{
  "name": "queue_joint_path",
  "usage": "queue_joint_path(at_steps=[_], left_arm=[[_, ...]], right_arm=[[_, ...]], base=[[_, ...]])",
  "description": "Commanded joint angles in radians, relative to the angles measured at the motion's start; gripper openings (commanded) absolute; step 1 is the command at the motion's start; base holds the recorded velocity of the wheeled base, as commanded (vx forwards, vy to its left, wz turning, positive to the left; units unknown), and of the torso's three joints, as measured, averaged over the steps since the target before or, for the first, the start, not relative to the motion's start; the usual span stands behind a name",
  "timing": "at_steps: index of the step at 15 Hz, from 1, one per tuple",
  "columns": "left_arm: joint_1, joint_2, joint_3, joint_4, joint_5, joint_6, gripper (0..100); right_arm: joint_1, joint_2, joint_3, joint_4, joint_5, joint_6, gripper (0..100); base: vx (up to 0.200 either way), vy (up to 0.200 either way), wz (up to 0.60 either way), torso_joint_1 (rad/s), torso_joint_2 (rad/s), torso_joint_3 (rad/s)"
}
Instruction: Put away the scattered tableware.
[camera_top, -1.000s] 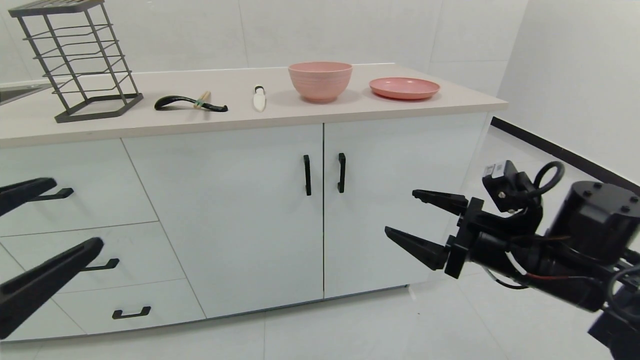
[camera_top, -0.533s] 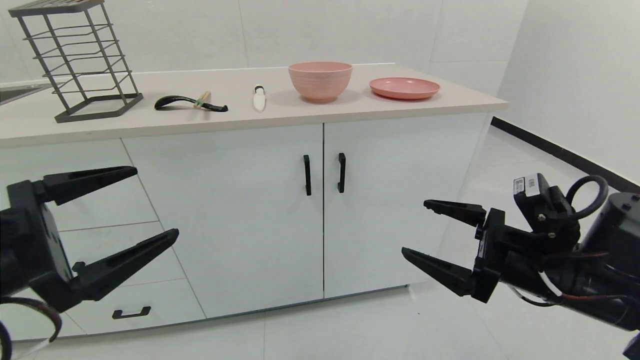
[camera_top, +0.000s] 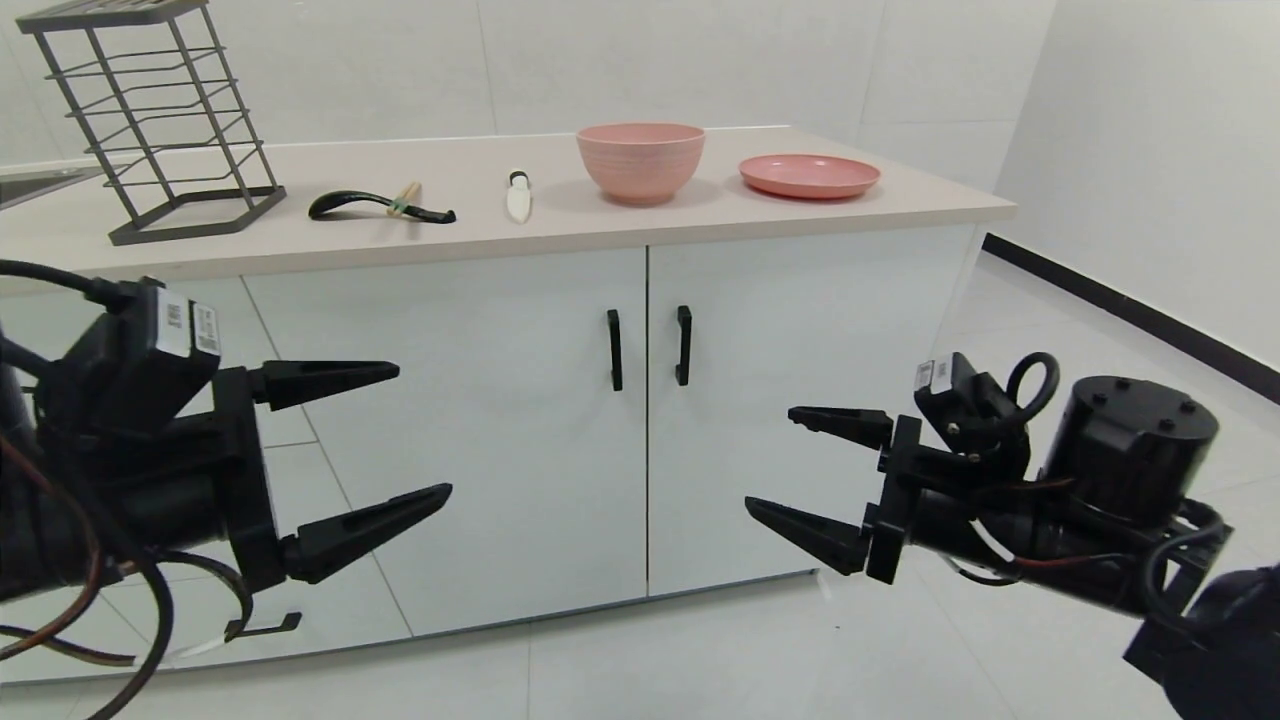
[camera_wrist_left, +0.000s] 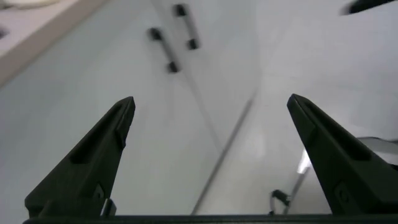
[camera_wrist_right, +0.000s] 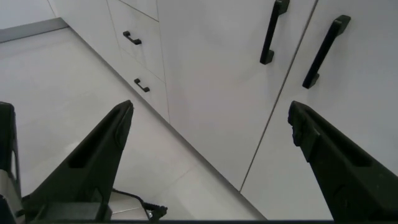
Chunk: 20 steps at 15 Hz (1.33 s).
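On the beige counter (camera_top: 480, 235) lie a pink bowl (camera_top: 640, 160), a pink plate (camera_top: 809, 175), a small white knife (camera_top: 518, 198), a black ladle (camera_top: 375, 205) and chopsticks (camera_top: 405, 196) crossing it. A black wire rack (camera_top: 155, 120) stands at the counter's left. Both grippers hang well below the counter, in front of the white cabinet. My left gripper (camera_top: 405, 435) (camera_wrist_left: 210, 106) is open and empty. My right gripper (camera_top: 775, 462) (camera_wrist_right: 211, 112) is open and empty too, pointing toward the cabinet doors.
The cabinet has two doors with black handles (camera_top: 648, 346) (camera_wrist_right: 298, 40) and drawers with black pulls (camera_top: 262, 627) (camera_wrist_right: 132, 38) on the left. A sink edge (camera_top: 40, 182) shows at the far left. White tiled floor (camera_top: 700, 660) lies open to the right.
My left arm has swung in from the left edge, its open gripper now nearer the cabinet's middle and lower. My right gripper dipped, then shifted left and slightly up. Tableware has not moved.
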Motion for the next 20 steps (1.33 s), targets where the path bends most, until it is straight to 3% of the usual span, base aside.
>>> queue_joint_path(at_steps=[1, 4, 6, 8, 11, 14, 17, 20], left_arm=[[-0.038, 0.101, -0.012, -0.02, -0.035, -0.004, 100], [-0.095, 0.208, -0.058, -0.059, -0.054, -0.007, 100], [-0.197, 0.26, -0.078, -0.097, -0.057, -0.01, 100], [-0.251, 0.286, -0.087, -0.117, -0.055, -0.019, 100], [-0.254, 0.364, -0.147, -0.151, -0.043, -0.048, 100], [-0.253, 0.406, -0.173, -0.169, -0.017, -0.087, 100], [-0.271, 0.466, -0.245, -0.194, 0.055, -0.093, 100], [-0.279, 0.492, -0.279, -0.195, 0.061, -0.093, 100]], right_arm=[[-0.001, 0.104, -0.09, -0.003, 0.01, -0.012, 100], [-0.006, 0.236, -0.191, -0.048, 0.013, -0.023, 100], [-0.029, 0.329, -0.288, -0.063, 0.027, -0.023, 100], [-0.05, 0.397, -0.376, -0.063, 0.03, -0.024, 100], [-0.073, 0.538, -0.544, -0.063, 0.054, -0.024, 100], [-0.083, 0.59, -0.631, -0.059, 0.071, -0.023, 100], [-0.113, 0.665, -0.775, -0.049, 0.122, -0.015, 100], [-0.112, 0.701, -0.889, -0.033, 0.139, -0.014, 100]], base=[[0.0, 0.0, 0.0, 0.0, 0.0, 0.0], [0.0, 0.0, 0.0, 0.0, 0.0, 0.0], [0.0, 0.0, 0.0, 0.0, 0.0, 0.0], [0.0, 0.0, 0.0, 0.0, 0.0, 0.0], [0.0, 0.0, 0.0, 0.0, 0.0, 0.0], [0.0, 0.0, 0.0, 0.0, 0.0, 0.0], [0.0, 0.0, 0.0, 0.0, 0.0, 0.0], [0.0, 0.0, 0.0, 0.0, 0.0, 0.0]])
